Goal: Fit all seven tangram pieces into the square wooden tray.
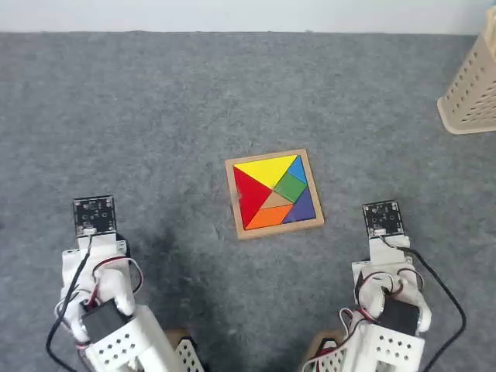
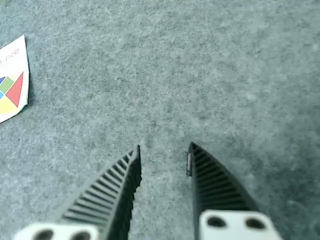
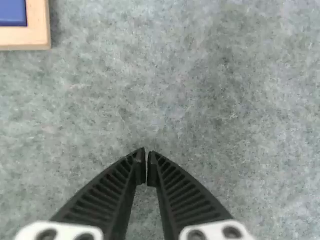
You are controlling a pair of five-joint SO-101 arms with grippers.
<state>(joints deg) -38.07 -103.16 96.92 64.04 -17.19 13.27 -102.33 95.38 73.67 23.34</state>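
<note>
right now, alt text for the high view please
A square wooden tray holds all seven coloured tangram pieces, fitted flat, on grey carpet. The left arm and right arm rest nearer the camera, either side.

surface: grey felt mat (image 1: 155,101) | far edge: white wall (image 1: 232,14) | corner: beige perforated basket (image 1: 473,85)

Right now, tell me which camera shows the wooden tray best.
The high view: the whole tray with its coloured pieces. The right wrist view catches one corner and some blue. The left wrist view's coloured sliver is print on a white paper card, not the tray.
</note>
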